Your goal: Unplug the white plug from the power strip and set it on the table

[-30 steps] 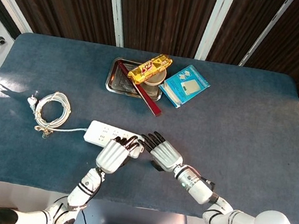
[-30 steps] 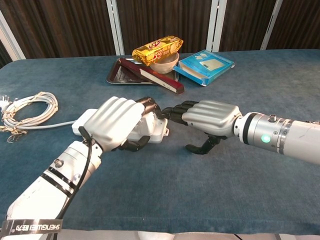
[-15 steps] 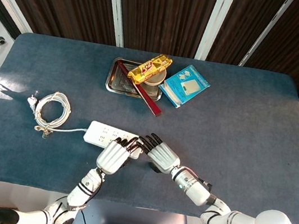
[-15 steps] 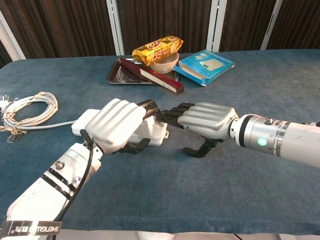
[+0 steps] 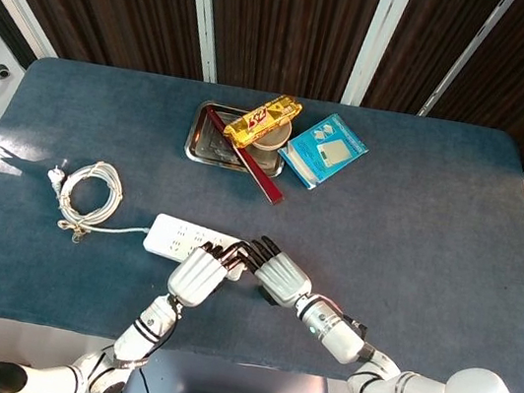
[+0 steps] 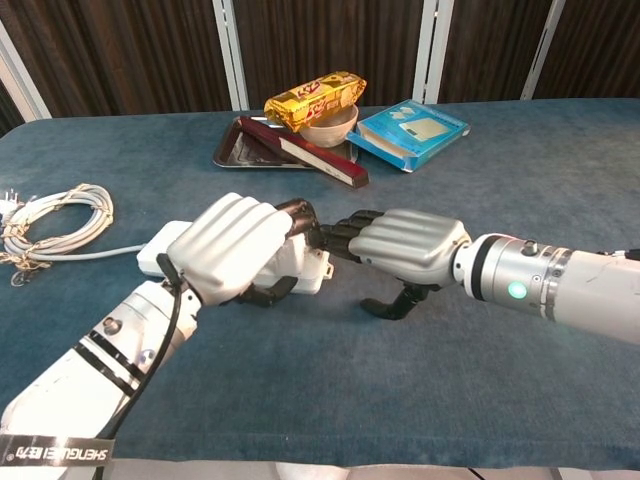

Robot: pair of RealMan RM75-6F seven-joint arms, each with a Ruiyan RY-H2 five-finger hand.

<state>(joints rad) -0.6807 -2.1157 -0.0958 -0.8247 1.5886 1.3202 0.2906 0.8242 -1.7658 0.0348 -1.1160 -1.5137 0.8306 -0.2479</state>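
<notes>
The blue desk (image 5: 418,221) carried a power strip (image 5: 176,236), coiled cable (image 5: 91,191), metal tray (image 5: 203,139) and what looked like a blue box (image 5: 323,149).

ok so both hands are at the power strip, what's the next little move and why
Probably have the left hand pull out the white plug, which I can't see clearly behind the hands. The left hand lies over the near end of the power strip, seemingly gripping the plug, and the right hand's fingers reach that same end with nothing visibly gripped.

Metal tray (image 5: 198,140) with dark red box (image 5: 247,162), bowl (image 6: 330,130), yellow snack packet (image 5: 262,121), blue box (image 5: 323,149) just beside
</notes>
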